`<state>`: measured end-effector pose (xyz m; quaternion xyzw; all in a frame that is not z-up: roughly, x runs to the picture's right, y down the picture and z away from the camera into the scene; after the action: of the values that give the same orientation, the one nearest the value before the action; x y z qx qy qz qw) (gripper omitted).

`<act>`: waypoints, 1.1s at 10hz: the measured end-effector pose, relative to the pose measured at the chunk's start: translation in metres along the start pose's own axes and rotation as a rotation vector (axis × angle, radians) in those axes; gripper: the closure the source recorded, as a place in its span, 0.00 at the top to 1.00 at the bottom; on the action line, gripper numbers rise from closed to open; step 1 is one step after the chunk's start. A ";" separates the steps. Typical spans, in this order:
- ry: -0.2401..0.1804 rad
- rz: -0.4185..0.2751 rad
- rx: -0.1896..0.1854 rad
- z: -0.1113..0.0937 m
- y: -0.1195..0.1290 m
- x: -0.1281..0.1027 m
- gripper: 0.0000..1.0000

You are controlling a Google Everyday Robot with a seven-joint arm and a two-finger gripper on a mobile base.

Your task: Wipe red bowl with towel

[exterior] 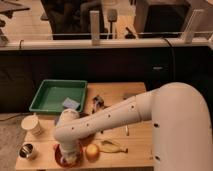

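The red bowl (61, 156) sits near the table's front edge, left of middle, mostly covered by my arm. My gripper (70, 153) points down into the bowl, and a whitish towel (68, 158) shows under it inside the bowl. A round orange fruit (92, 151) lies just right of the bowl, touching or nearly touching it. My white arm (115, 117) stretches in from the right across the table.
A green tray (50, 97) with a blue sponge (71, 104) stands at the back left. A white paper cup (33, 125) and a small metal cup (27, 150) stand at the left. A banana (113, 146) lies right of the fruit. Small dark items (98, 104) lie mid-table.
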<state>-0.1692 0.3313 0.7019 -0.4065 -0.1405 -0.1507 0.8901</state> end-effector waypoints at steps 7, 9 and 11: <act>0.026 0.036 0.089 -0.001 -0.029 0.028 0.02; 0.026 0.029 0.106 -0.001 -0.041 0.029 0.02; -0.004 0.002 0.121 0.001 -0.053 0.021 0.02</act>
<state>-0.1706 0.2958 0.7458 -0.3522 -0.1506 -0.1403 0.9130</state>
